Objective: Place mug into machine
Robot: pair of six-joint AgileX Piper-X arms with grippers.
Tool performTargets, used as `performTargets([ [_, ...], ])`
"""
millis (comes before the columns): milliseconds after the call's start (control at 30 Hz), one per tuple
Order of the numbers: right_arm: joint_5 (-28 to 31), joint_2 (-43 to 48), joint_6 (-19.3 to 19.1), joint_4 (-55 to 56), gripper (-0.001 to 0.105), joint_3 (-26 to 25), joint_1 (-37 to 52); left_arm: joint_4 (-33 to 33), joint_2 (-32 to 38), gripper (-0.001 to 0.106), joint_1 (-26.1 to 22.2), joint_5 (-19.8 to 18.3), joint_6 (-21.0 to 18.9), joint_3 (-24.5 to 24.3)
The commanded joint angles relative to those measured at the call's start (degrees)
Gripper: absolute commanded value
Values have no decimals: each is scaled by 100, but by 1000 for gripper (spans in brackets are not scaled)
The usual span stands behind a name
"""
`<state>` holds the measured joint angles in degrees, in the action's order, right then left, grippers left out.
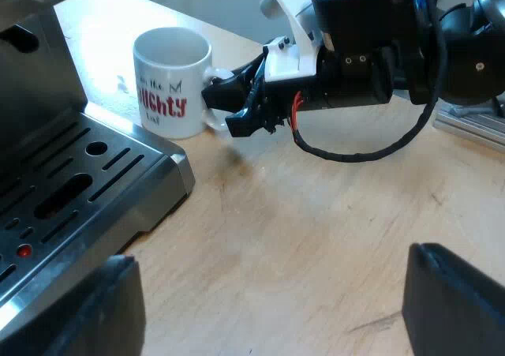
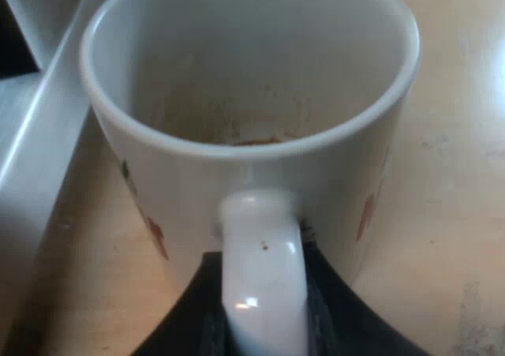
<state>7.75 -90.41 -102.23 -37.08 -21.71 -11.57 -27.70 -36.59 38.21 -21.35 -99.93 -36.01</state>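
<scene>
Espresso machine: the view's edge cuts off its dark front. What I can make out is the slotted steel drip tray, with its rim a step above the wooden table. A small red dot sits in the grille; I cannot tell what it is.

Open room: bare wood runs from the tray's corner towards my left gripper, with nothing lying on it. That gripper hovers over the wood near the tray's edge. Its fingers are wide apart, with nothing between them.

Mug: white with red lettering that is only partly readable. It stands upright on the table just beside the tray's far corner, not on the tray. I cannot tell whether its wall touches the rim.

Right gripper: at the mug's handle, on the side away from the machine. From its own wrist view, the handle runs between the two black fingers, one against each flank, so the gripper is clamped on the handle. The fingertips are hidden against the mug wall.

Inside the mug, a brownish residue marks the wall. The bottom is hard to make out.
</scene>
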Motion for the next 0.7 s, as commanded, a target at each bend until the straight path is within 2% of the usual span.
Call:
performTargets([
  [33, -28, 31, -47, 46, 0, -24, -6, 94, 20, 69, 29, 186, -16, 3],
  [233, -4, 387, -53, 552, 0, 190, -319, 94, 20, 69, 29, 262, -16, 45],
  [333, 311, 704, -53, 612, 0, 433, -516, 94, 57, 69, 29, 262, -74, 45],
  [400, 560, 1071, -53, 612, 0, 655, -661, 94, 146, 69, 29, 262, -213, 45],
  [567, 586, 1866, -53, 740, 0, 944, -816, 94, 474, 69, 29, 283, -324, 45],
  [700, 706, 2730, -53, 1644, 0, 945, -814, 53, 865, 69, 29, 356, -324, 45],
])
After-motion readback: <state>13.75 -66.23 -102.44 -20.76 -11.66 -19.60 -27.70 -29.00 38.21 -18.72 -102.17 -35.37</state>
